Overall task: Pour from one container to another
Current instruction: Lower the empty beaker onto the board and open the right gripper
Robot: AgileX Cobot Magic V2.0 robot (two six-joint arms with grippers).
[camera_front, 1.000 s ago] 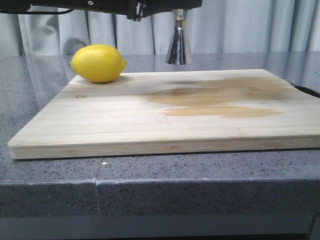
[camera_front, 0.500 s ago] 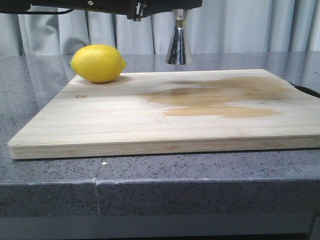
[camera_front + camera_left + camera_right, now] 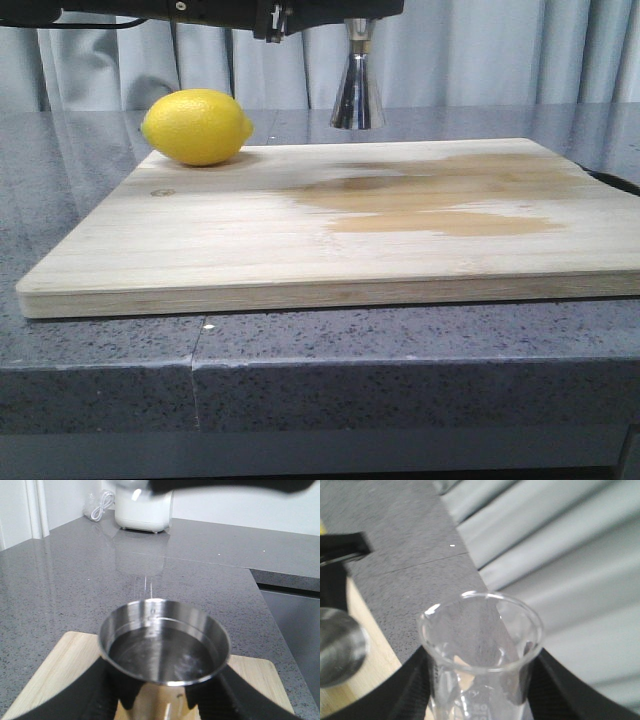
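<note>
Jigger (image 3: 357, 92) held off the board (image 3: 330, 225), top centre of front view; left gripper (image 3: 160, 700) jaws clamped on it, liquid inside. Beaker (image 3: 480, 650) clamped in right gripper (image 3: 477, 700) jaws. Lemon (image 3: 196, 126) on board, upper left.

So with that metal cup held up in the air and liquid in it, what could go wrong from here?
The metal cup already holds liquid, so a small drift could send it over the side. The wooden board below already carries a wet-looking stain. The glass beaker, pinched between the right gripper fingers, might slip. The lemon sits at the board's edge and could roll if bumped.
</note>
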